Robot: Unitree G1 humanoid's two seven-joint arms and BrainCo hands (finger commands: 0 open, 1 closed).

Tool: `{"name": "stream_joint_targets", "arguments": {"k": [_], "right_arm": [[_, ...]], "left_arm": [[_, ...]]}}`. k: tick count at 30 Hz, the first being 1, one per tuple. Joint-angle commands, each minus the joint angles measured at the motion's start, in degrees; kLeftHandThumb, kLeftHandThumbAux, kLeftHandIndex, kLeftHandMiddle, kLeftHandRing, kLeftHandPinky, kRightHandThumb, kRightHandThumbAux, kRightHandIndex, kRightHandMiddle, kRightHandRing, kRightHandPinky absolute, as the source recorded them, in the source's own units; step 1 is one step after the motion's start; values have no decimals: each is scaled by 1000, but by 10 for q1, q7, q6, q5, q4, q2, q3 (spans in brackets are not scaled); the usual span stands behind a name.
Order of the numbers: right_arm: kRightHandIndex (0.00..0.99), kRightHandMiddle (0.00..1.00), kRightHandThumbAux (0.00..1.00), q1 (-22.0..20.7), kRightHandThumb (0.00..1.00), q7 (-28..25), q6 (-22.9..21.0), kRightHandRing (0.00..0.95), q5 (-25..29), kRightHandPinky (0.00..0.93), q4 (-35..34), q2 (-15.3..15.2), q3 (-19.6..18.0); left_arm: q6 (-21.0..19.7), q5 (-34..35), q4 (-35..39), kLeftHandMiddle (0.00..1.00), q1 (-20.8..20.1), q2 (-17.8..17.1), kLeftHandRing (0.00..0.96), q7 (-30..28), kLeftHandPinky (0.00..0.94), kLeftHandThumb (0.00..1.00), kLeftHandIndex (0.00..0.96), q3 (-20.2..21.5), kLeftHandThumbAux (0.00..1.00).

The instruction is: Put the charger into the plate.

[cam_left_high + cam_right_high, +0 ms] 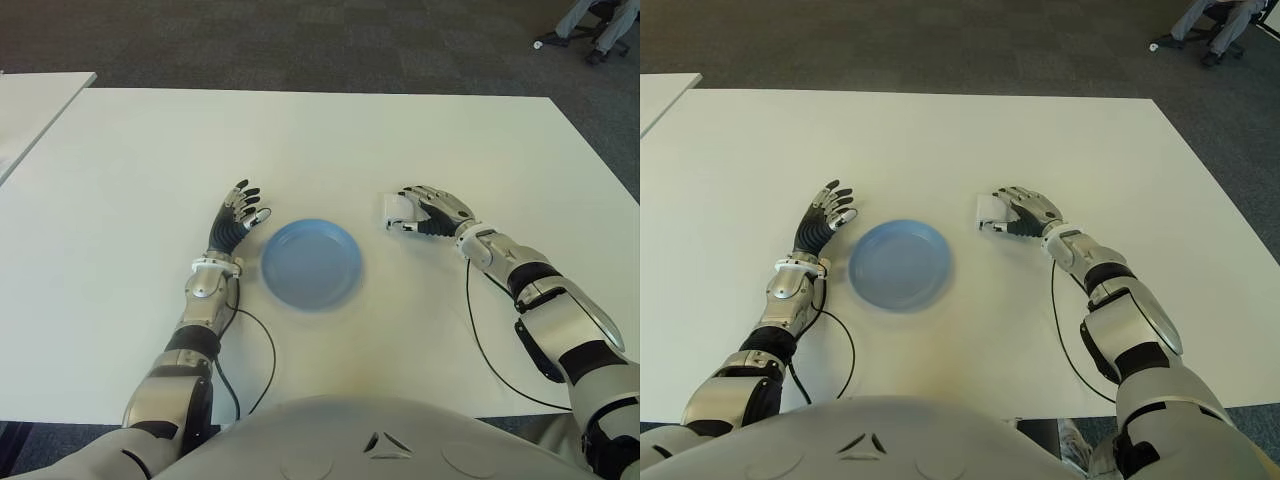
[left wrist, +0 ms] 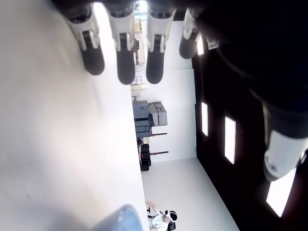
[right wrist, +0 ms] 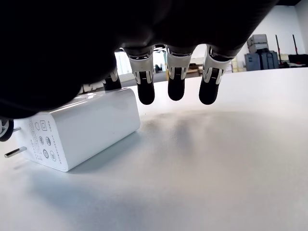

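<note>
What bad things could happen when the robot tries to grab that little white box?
The small white block charger lies flat on the white table, and the right hand's fingertips hang above the table, not yet around it. They might nudge it away rather than grip it. Its metal prongs stick out and could snag. The round blue plate looks light, so a dropped charger might make it slide. The left hand shows left of the plate.

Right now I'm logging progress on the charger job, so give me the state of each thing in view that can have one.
charger: lying flat on the table, outside the plate, not lifted.
plate: upright, holds nothing.
right hand: over the charger, fingers hanging above the table, no grip closed.
left hand: beside the plate on its left, fingers spread, holding nothing.
table: bears the charger and the plate.
</note>
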State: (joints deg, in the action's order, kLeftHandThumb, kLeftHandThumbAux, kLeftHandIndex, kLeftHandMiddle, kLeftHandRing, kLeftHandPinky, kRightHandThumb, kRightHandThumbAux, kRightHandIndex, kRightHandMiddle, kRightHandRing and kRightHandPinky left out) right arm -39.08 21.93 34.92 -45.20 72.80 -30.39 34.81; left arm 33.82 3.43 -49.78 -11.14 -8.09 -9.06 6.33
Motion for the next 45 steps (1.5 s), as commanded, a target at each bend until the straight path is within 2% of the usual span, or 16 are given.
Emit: {"name": "stream_joint_targets", "arguments": {"k": [1,9,21,36,45], "right_arm": [[0,0,185,15,308,6,-3,0,-10,0,9,11,10],[0,0,178,21,304,14,-8,0,-9,0,16,21,13],[0,0,175,29,291,16,-6,0,-6,0,21,32,13],[0,0,169,32,288,14,-9,0,-1,0,25,41,10],[0,0,191,32,286,7,-14,0,-2,72,26,39,11]], "left_arm": [[-37,23,-1,196,46,-1,198,-39,195,0,66,6,546],[-70,53,35,195,63,-3,202,-72,203,0,62,16,534],[-101,63,85,190,86,-4,195,-79,198,0,60,24,509],[-115,62,104,188,95,-5,193,-76,203,0,62,24,499],[-120,74,110,212,96,1,219,-83,231,0,82,25,494]]}}
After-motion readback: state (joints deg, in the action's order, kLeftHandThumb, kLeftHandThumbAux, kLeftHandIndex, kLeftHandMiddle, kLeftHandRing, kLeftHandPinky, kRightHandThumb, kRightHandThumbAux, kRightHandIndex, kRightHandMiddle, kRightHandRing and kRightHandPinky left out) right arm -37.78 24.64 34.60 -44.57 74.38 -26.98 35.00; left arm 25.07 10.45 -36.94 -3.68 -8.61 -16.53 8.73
